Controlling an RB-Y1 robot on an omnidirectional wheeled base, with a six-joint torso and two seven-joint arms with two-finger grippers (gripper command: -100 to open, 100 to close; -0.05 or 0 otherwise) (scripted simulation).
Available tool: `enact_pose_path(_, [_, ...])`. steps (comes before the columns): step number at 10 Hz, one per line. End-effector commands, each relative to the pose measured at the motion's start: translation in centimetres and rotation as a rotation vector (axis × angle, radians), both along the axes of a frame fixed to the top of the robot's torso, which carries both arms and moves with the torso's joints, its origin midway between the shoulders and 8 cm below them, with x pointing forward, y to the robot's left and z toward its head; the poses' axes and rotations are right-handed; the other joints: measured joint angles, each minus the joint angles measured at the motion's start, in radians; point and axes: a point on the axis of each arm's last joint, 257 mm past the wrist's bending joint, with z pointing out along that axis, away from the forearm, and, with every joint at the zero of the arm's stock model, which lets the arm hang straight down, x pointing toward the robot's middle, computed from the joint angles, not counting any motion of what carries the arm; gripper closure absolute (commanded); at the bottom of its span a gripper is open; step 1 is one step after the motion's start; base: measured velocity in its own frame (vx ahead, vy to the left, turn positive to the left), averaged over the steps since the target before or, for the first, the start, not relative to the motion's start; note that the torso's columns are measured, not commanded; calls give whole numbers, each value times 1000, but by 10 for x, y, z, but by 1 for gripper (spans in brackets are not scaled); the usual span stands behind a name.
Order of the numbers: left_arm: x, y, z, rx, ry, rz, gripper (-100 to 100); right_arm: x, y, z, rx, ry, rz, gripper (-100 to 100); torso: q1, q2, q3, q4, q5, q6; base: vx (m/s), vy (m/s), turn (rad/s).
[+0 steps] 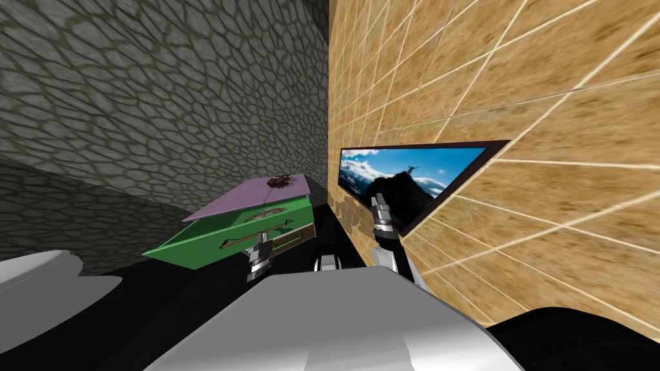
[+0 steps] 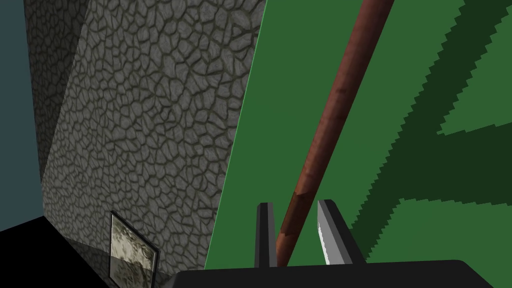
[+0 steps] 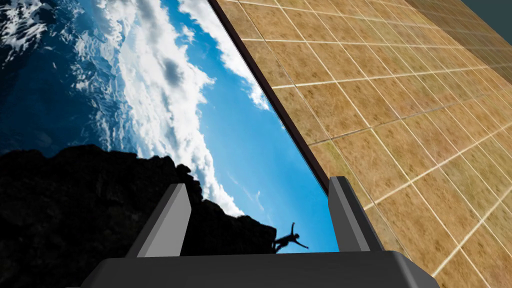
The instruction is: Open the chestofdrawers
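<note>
The green chest (image 1: pixel 193 248) with a purple top (image 1: pixel 258 192) sits left of centre in the head view, against the grey stone wall (image 1: pixel 161 96). The left gripper (image 2: pixel 295 210) is open around the brown handle (image 2: pixel 330 115) across the chest's front, one finger on each side of the rod. Right of centre, the right gripper (image 3: pixel 260 190) is released, its fingers wide apart, and faces a framed picture (image 1: pixel 399 177) on the tan tiled wall (image 1: pixel 548 96).

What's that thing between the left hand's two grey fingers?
The long reddish-brown rod handle of the green drawer front, not clamped by the open left gripper; the left wrist view shows it.
</note>
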Motion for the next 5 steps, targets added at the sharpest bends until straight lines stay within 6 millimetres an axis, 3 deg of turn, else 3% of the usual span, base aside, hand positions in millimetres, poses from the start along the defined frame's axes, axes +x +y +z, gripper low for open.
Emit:
enact_pose_path(1, [-8, 13, 1, 2, -5, 16, 100, 0, 0, 0, 0, 0, 0, 0, 1, -2, 0, -2, 2, 1, -100, -45, -123])
enact_pose_path(4, [-19, 28, 7, 10, -22, 34, 100, 0, 0, 0, 0, 0, 0, 0, 1, 2, 2, -2, 3, -2, -162, -112, -61])
enact_pose_path(5, [-1, 34, 8, -5, 0, 40, -100, 0, 0, 0, 0, 0, 0, 0, 0, 0, 1, -2, 2, -1, -138, -81, -74])
